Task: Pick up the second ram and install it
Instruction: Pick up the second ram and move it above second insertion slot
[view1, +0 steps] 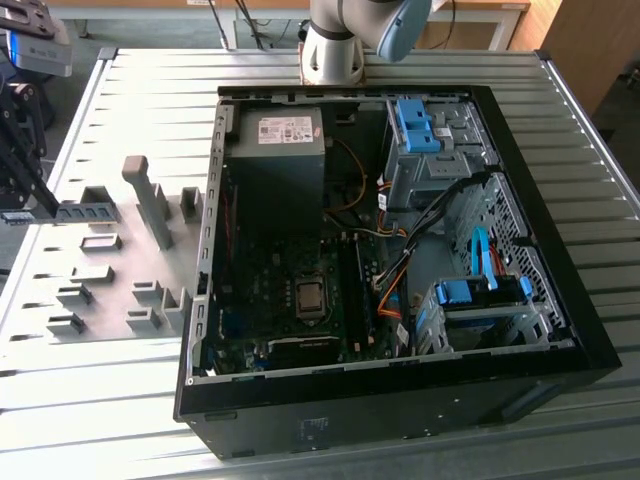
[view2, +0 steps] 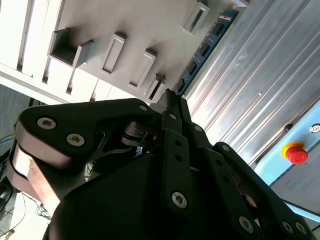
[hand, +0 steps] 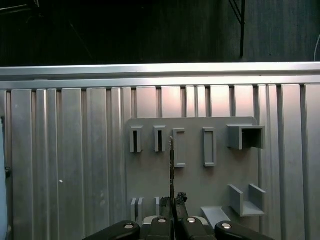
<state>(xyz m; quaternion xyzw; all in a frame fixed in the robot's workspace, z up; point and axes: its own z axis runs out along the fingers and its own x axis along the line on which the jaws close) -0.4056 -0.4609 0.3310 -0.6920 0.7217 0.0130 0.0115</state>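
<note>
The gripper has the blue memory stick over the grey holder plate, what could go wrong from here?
One: the gripper seems to pinch the second ram near its middle, but it may still tilt or slip. Two: the tall grey holder post stands close by and might snag it. Three: cables crowd the memory slots inside the open case.

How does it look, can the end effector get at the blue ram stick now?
Probably yes: the end effector seems shut on the middle of the second ram, by the grey holder plate, nothing between.
</note>
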